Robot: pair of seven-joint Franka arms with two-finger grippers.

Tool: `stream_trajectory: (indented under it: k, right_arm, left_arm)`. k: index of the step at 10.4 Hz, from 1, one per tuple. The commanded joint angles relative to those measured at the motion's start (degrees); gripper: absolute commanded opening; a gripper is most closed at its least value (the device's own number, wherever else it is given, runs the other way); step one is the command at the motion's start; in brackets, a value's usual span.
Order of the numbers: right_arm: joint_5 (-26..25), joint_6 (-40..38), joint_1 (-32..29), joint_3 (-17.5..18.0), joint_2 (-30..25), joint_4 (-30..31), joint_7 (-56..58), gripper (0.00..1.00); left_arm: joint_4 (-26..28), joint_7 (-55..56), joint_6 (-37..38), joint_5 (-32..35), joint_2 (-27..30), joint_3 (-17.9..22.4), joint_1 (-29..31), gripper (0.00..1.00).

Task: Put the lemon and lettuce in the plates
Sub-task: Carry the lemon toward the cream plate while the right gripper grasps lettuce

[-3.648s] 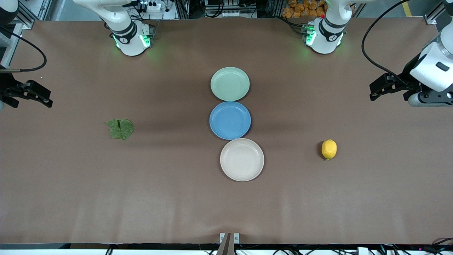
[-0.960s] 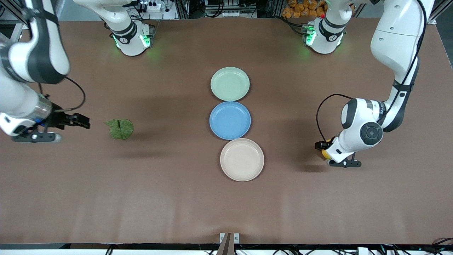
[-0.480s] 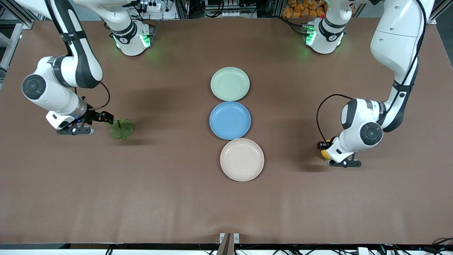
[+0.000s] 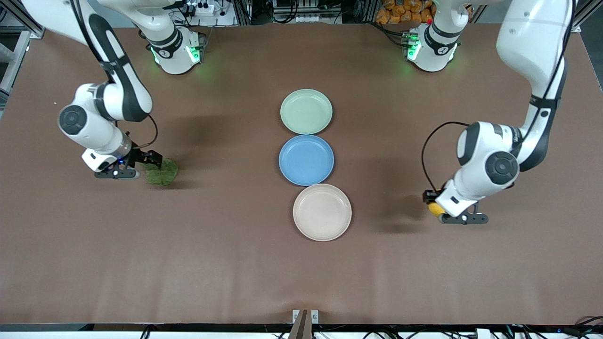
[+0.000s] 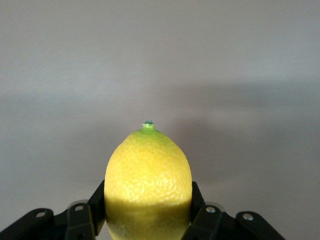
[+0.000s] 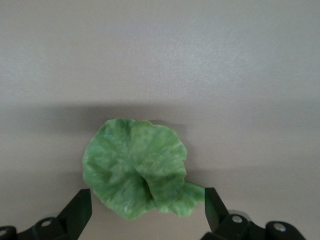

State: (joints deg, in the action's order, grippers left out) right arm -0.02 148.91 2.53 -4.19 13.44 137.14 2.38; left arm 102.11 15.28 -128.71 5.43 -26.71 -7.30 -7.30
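Note:
The yellow lemon [image 5: 148,165] sits between the fingers of my left gripper [image 5: 148,202], which is shut on it with both pads against its sides. In the front view only a bit of the lemon [image 4: 436,208] shows under the left gripper [image 4: 433,201], toward the left arm's end of the table. The dark green lettuce [image 4: 162,172] lies on the table toward the right arm's end. My right gripper [image 4: 151,161] is low at its edge. In the right wrist view the lettuce [image 6: 135,167] lies between the wide-open fingers of that gripper [image 6: 145,212]. The mint green plate [image 4: 306,111] and the beige plate [image 4: 322,212] are empty.
A blue plate [image 4: 306,160] lies between the mint and beige plates, all three in a row mid-table. The brown table top [image 4: 235,263] spreads wide toward the front camera. The arm bases [image 4: 176,47] stand along the table's edge farthest from the front camera.
My right gripper has come in from the table's end and is now low at the lettuce's edge. The left arm's wrist has come down to the lemon, and the gripper has closed on it.

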Motion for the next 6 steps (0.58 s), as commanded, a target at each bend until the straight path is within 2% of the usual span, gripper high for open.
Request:
stream_trajectory:
  k: [1, 3, 6]
  right_arm:
    - [0.9, 3.83, 0.19, 0.32, 2.45, 0.49, -0.1, 1.0]
    - [1.34, 9.0, 1.5, 0.32, 6.23, 0.49, -1.23, 1.0]
    - [1.34, 10.17, 2.39, 0.32, 7.3, 0.49, -3.26, 0.96]
  left_arm:
    - [-5.85, 7.63, 4.08, 0.64, 0.78, -0.08, -6.13, 0.0]
    - [-8.23, 12.3, 4.08, 0.1, -0.79, -0.17, -11.05, 0.0]
    - [-14.72, 20.11, 3.64, -1.12, -6.75, -0.26, -17.91, 0.0]
